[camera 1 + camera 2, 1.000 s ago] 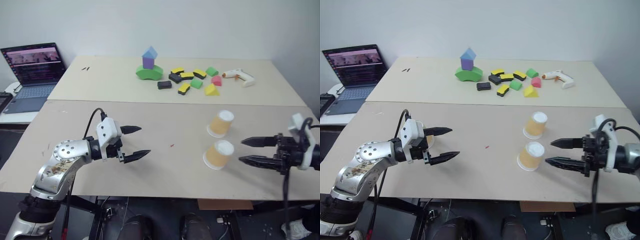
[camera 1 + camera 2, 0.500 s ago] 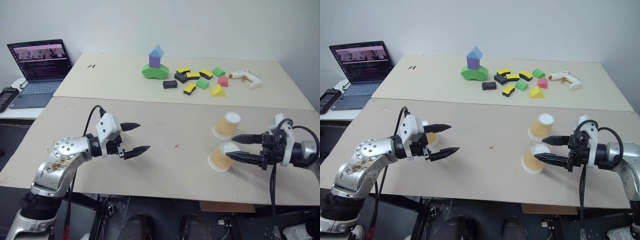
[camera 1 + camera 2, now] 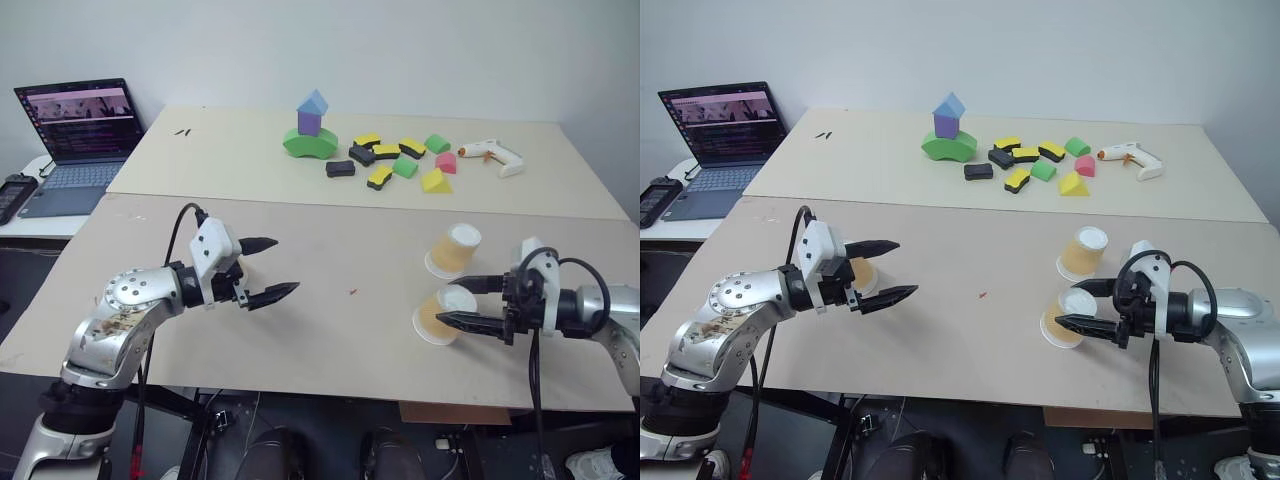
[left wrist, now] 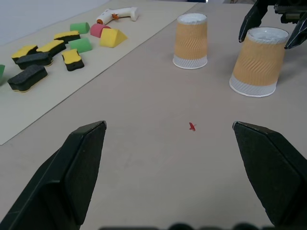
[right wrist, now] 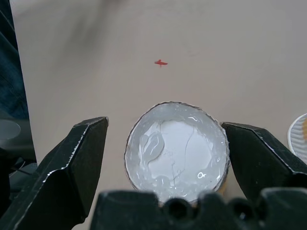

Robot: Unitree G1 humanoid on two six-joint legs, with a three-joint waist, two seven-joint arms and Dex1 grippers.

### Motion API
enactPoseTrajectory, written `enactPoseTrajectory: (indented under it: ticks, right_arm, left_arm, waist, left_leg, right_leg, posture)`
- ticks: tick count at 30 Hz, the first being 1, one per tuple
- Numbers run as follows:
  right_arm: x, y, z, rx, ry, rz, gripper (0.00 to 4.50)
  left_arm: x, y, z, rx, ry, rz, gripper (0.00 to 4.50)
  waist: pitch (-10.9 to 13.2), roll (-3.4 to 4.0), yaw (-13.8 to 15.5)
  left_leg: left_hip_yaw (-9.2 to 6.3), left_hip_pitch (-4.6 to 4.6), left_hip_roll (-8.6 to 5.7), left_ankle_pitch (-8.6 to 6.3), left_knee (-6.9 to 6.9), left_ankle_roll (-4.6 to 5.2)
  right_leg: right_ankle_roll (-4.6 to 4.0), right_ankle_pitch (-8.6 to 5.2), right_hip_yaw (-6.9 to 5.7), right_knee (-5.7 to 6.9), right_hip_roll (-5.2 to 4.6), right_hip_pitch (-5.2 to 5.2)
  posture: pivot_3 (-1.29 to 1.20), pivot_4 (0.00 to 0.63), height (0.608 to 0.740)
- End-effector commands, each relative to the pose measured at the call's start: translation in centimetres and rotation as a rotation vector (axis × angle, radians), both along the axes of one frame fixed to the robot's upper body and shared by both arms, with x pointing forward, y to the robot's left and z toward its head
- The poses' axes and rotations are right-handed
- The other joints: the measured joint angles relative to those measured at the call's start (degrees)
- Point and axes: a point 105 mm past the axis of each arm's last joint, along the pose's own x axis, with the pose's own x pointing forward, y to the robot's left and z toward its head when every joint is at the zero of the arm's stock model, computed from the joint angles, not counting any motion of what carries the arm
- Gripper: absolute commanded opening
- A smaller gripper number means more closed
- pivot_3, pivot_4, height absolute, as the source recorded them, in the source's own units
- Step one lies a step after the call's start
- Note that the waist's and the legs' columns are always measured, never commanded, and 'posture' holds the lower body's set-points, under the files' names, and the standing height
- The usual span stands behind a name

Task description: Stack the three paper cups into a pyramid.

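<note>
Two small tapered paper cups, tan sides with white rims, stand upside down on the beige table [image 3: 330, 330]. The nearer cup [image 3: 443, 313] sits just in front of the farther cup [image 3: 451, 250]. A third tan cup [image 3: 864, 275] shows behind my left gripper [image 3: 266, 269], well to the left of the nearer cup. These cups look light, thin and easy to crush, so I judge a gentle squeeze across the ribbed side wall is best. My right gripper [image 3: 1077, 305] is spread wide, its fingers [image 5: 76, 163] flanking the nearer cup without pinching it. My left gripper is spread wide too, holding nothing.
</note>
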Motion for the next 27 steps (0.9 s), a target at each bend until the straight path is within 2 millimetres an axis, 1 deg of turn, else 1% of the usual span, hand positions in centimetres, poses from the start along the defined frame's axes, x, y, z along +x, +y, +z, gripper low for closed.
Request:
enactPoseTrajectory:
  ticks: [1,5,6,7,8,9,10,11,16,19,20,23,25,27]
  right_arm:
    - [0.5,-0.1,0.9,-0.005,-0.055,-0.008,4.38]
    - [0.6,0.0,1.1,0.001,-0.061,-0.009,4.38]
    - [0.7,-0.1,1.1,-0.004,-0.072,-0.016,3.87]
    - [0.9,-0.4,1.2,-0.007,-0.078,-0.032,3.76]
    - [1.1,-0.6,1.3,-0.005,-0.081,-0.038,3.4]
    - [1.1,-0.6,1.4,0.002,-0.081,-0.037,3.14]
    - [1.0,-0.5,1.6,0.009,-0.076,-0.032,2.69]
    - [1.0,-0.5,1.7,0.012,-0.077,-0.034,2.56]
    - [0.9,0.0,1.3,-0.014,-0.077,-0.016,2.54]
    - [1.0,0.5,1.6,-0.008,-0.093,-0.006,2.54]
    - [1.0,0.9,2.3,0.0,-0.109,0.008,2.54]
    - [1.1,2.6,5.2,0.011,-0.155,0.101,2.54]
    - [1.2,3.9,6.2,-0.043,-0.161,0.193,2.54]
    - [2.1,5.5,7.2,-0.071,-0.17,0.274,2.54]
  left_arm:
    - [0.1,0.2,1.5,-0.016,-0.052,0.011,4.5]
    - [0.1,0.2,1.6,-0.017,-0.049,0.014,4.5]
    - [0.2,0.1,1.7,-0.021,-0.051,0.017,4.5]
    - [0.2,0.1,1.8,-0.031,-0.049,0.021,4.5]
    - [0.2,0.1,1.9,-0.036,-0.048,0.022,4.5]
    - [0.2,0.1,2.0,-0.038,-0.048,0.024,4.5]
    - [0.3,0.1,2.0,-0.035,-0.051,0.027,4.5]
    - [0.3,0.2,2.0,-0.034,-0.052,0.029,4.5]
    - [0.5,0.3,2.1,-0.031,-0.054,0.038,4.5]
    - [0.6,0.3,2.0,-0.031,-0.052,0.04,4.5]
    - [0.5,0.3,2.0,-0.028,-0.05,0.04,4.5]
    - [0.6,0.2,1.8,-0.023,-0.049,0.041,4.5]
    - [0.7,0.1,1.9,-0.027,-0.048,0.039,4.5]
    - [0.7,-0.1,1.7,-0.032,-0.044,0.031,4.5]
  waist:
    - [0.0,0.0,0.0]
    - [0.0,0.0,0.0]
    - [0.0,0.0,0.0]
    - [0.0,0.0,0.0]
    - [0.0,0.0,0.0]
    - [0.0,0.0,0.0]
    - [0.0,-0.01,0.0]
    - [0.0,0.0,0.0]
    - [0.0,-0.01,0.0]
    - [0.0,0.0,0.0]
    - [0.0,0.0,0.0]
    - [0.0,0.02,-0.3]
    - [0.0,0.03,-0.7]
    - [0.0,0.02,-1.0]
  left_leg:
    - [0.0,0.0,0.0,0.0,0.0,0.0]
    - [0.0,0.0,0.0,0.0,0.0,0.0]
    - [0.0,0.0,0.0,0.0,0.0,0.0]
    - [0.0,0.0,0.0,0.0,0.0,0.0]
    - [0.0,0.0,0.0,0.0,0.0,0.0]
    - [0.0,0.0,0.0,0.0,0.0,0.0]
    - [0.0,0.01,0.01,0.0,0.0,0.0]
    - [0.0,0.01,0.01,0.0,0.01,0.0]
    - [0.0,0.0,0.02,0.0,0.0,0.0]
    - [0.0,-0.01,0.02,0.0,0.01,0.0]
    - [0.0,0.0,0.02,0.0,0.01,0.0]
    - [0.0,0.01,0.02,0.0,0.01,0.0]
    - [0.05,0.0,0.03,0.0,0.02,0.0]
    - [0.04,0.07,0.07,0.0,0.02,-0.01]
  right_leg:
    - [0.0,0.0,0.0,0.0,0.01,0.0]
    - [0.0,0.0,0.0,0.0,0.05,0.0]
    - [0.0,0.0,0.0,0.0,0.15,0.0]
    - [0.0,0.0,0.01,0.0,0.26,0.0]
    - [0.01,0.0,0.03,0.0,0.27,0.0]
    - [0.01,0.0,0.05,0.0,0.27,0.01]
    - [0.02,0.0,0.05,0.0,0.27,0.01]
    - [0.02,0.0,0.06,0.0,0.28,0.01]
    - [0.01,0.0,0.08,-0.01,0.33,-0.01]
    - [0.02,0.0,0.08,-0.01,0.33,-0.01]
    - [0.01,0.0,0.09,-0.01,0.33,0.0]
    - [0.01,0.0,0.13,0.01,0.33,-0.02]
    - [0.01,0.01,0.23,0.03,0.33,-0.09]
    - [0.0,0.02,0.25,0.02,0.31,-0.06]
  posture:
    - [0.0,0.15,0.695]
    - [0.0,0.15,0.695]
    - [0.0,0.15,0.695]
    - [0.0,0.15,0.695]
    - [0.0,0.15,0.695]
    - [0.0,0.15,0.695]
    - [0.0,0.15,0.695]
    - [0.0,0.15,0.695]
    - [0.0,0.15,0.695]
    - [0.0,0.15,0.695]
    - [0.0,0.15,0.695]
    - [0.0,0.15,0.695]
    - [0.0,0.15,0.695]
    - [0.0,0.15,0.695]
